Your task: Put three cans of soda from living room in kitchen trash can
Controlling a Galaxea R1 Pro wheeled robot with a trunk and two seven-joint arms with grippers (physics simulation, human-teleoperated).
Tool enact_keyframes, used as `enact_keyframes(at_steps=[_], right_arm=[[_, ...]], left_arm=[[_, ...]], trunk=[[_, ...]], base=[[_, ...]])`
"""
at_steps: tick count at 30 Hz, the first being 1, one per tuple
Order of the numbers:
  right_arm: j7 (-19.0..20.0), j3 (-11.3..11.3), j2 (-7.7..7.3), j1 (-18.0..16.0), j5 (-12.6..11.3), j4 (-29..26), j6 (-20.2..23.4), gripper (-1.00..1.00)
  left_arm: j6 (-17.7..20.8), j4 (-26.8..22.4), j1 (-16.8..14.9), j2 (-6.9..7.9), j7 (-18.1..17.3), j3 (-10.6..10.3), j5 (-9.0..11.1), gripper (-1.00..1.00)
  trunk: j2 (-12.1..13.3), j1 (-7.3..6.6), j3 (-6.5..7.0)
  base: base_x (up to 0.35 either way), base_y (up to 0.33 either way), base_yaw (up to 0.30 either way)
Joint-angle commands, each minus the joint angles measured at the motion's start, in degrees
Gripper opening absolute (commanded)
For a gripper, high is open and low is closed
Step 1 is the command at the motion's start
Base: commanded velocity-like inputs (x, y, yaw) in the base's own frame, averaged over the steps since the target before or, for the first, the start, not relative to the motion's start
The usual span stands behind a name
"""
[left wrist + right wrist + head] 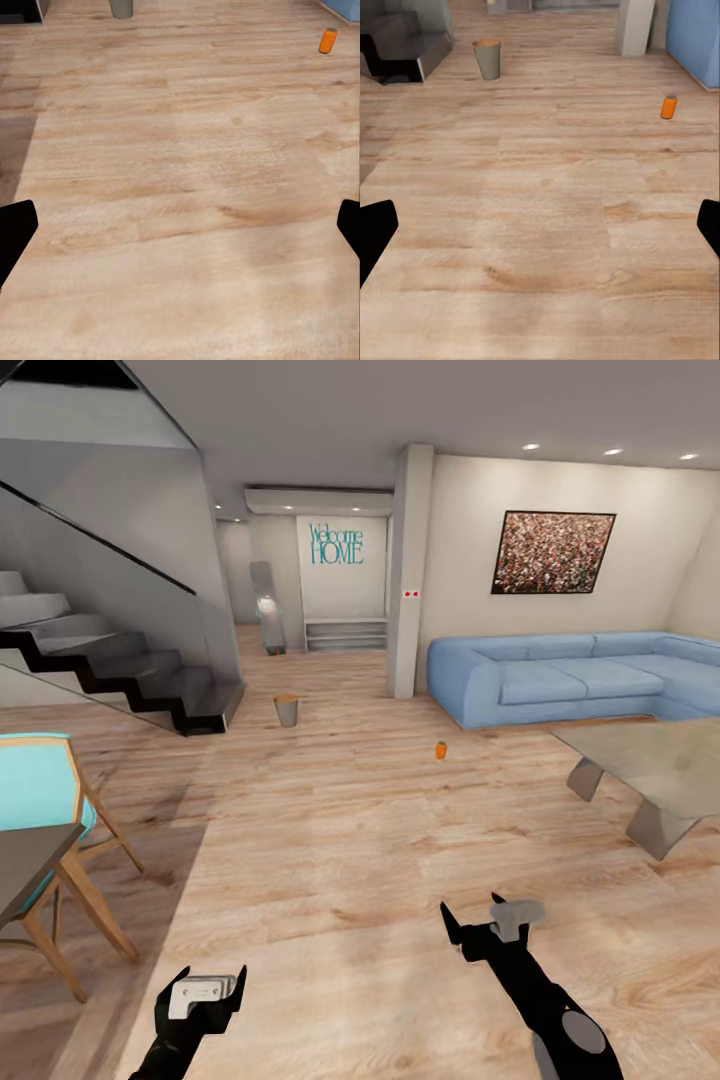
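One orange can of soda (pixel 441 750) stands upright on the light wood floor of the living room, also seen as a can (pixel 328 40) and a can (pixel 668 106) in the wrist views. The tash can (pixel 287 710), a small tapered grey-beige bin with a copper-brown inside, stands on the floor farther back and to the left of it, near the foot of the stairs; the bin (pixel 487 58) is empty as far as I can see. My left gripper (pixel 203 990) and right gripper (pixel 472 915) hang low over bare floor, well short of both. Both are open and hold nothing.
A dark staircase (pixel 120 670) rises at the left. A blue sofa (pixel 570 680) and a grey-beige low table (pixel 650 760) fill the right side. A turquoise chair (pixel 40 790) and a dark table edge (pixel 30 860) stand at near left. A white pillar (pixel 410 570) stands behind the can.
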Motion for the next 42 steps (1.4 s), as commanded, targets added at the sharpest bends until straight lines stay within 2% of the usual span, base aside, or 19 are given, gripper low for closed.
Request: enact_keyframes(at_steps=[1,3,4,7,8,9,11,14,21,31,42], right_arm=[[-0.05,0.73,0.0,-0.75,0.04,-0.08,0.66,1.0],[-0.3,2.05,0.01,-1.79,0.04,-0.13,1.55,1.0],[-1.29,3.72,0.04,-2.69,0.0,0.14,2.31,1.0],[-3.23,5.52,0.05,-3.15,-0.06,1.3,2.65,1.0],[-4.95,6.93,0.04,-3.32,-0.07,2.62,2.68,1.0],[-4.95,6.93,0.04,-3.32,-0.07,2.62,2.68,1.0],[-7.66,8.62,-0.02,-3.41,-0.11,4.77,2.52,1.0],[-9.82,9.63,-0.19,-3.26,-0.27,8.17,0.95,1.0],[-11.2,10.13,-0.43,-3.05,-0.39,12.46,-4.52,1.0],[-11.48,9.85,-0.84,-2.94,-0.64,14.38,-6.1,1.0],[-11.54,9.74,-0.99,-2.91,-0.72,14.94,-7.6,1.0]], left_arm=[[0.18,0.0,-0.09,0.05,-0.01,0.02,-0.03,1.0],[0.42,0.08,-0.26,0.12,-0.05,0.04,0.0,1.0],[0.66,0.03,-0.36,0.14,-0.1,0.04,0.47,1.0],[0.67,0.21,-0.41,0.15,-0.08,0.04,0.77,1.0],[0.71,0.3,-0.41,0.16,-0.07,0.08,0.9,1.0],[0.71,0.3,-0.41,0.16,-0.07,0.08,0.9,1.0],[0.67,0.39,-0.43,0.16,-0.02,0.17,0.96,1.0],[0.49,1.36,-0.45,0.18,-0.03,0.23,1.07,1.0],[0.29,3.94,-0.46,0.23,-0.06,0.25,1.33,1.0],[0.17,4.59,-0.46,0.17,-0.06,0.25,1.33,1.0],[-1.58,4.63,-0.38,0.2,-0.1,0.26,1.25,1.0]], trunk=[[0.0,0.0,0.0],[0.0,0.0,0.0],[0.0,0.0,0.0],[0.0,0.0,0.0],[0.0,0.0,0.0],[0.0,0.0,0.0],[0.0,0.0,0.0],[0.0,0.0,0.0],[0.0,0.0,0.0],[0.0,0.0,0.0],[0.0,0.0,0.0]], base=[[0.322,0.044,0.0],[0.322,0.031,0.0],[0.322,0.014,0.0],[0.322,0.009,0.0],[0.322,0.005,0.0],[0.322,0.005,0.0],[0.322,0.003,0.0],[0.322,0.02,0.0],[0.322,0.058,0.0],[0.322,0.078,0.0],[0.322,0.099,0.0]])
